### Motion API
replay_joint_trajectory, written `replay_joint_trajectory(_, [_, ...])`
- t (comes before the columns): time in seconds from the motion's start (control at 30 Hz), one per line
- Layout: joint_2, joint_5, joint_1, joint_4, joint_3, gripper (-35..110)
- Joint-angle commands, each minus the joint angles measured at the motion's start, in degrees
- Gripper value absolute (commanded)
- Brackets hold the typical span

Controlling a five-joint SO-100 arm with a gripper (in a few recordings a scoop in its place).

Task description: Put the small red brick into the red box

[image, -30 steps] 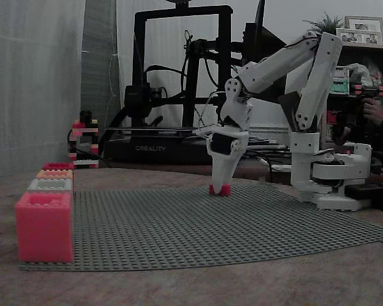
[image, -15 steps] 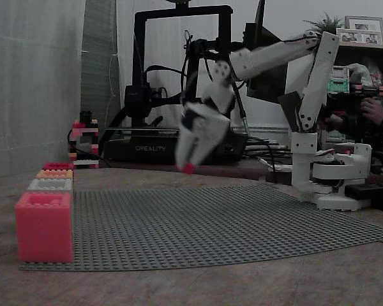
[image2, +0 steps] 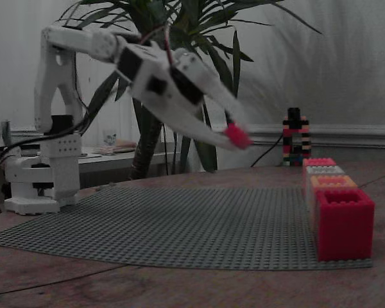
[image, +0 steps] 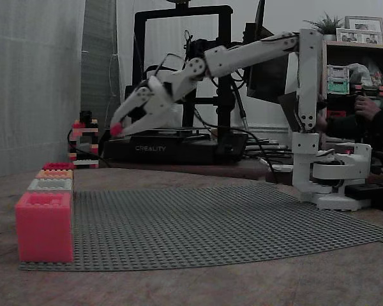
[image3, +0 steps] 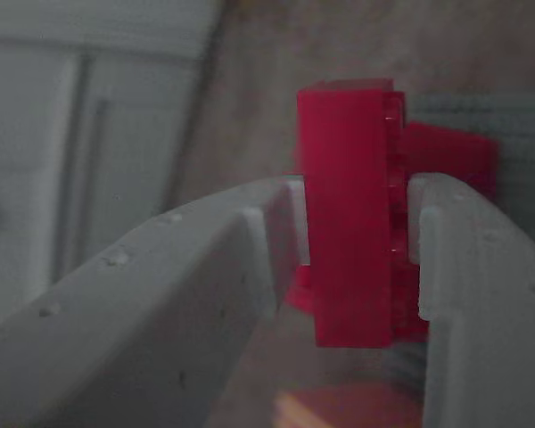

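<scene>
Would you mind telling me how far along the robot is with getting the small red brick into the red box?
Done: the claw has the small red brick pinched between its fingers, well above the grey baseplate; the wrist view shows the brick clamped.
In hand: the arm is stretched out towards the row of boxes, carrying the brick in the air.
Left: bring it over the red box at the far end of the row and release it inside.
</scene>
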Motion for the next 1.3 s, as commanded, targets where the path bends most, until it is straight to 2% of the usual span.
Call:
replay_joint_trajectory(0.0, [-2.8, 4.7, -2.5, -8.4, -6.4, 0])
replay_joint_trajectory(0.27, [-16.9, 14.2, -5.3, -9.0, -20.4, 0])
replay_joint_trajectory(0.5, [-26.6, 19.0, -6.4, 4.7, -38.1, 0])
replay_joint_trajectory(1.1, [-40.1, 20.0, -7.9, 16.1, -61.9, 0])
replay_joint_trajectory(1.27, [-40.6, 19.7, -7.9, 16.4, -62.0, 7])
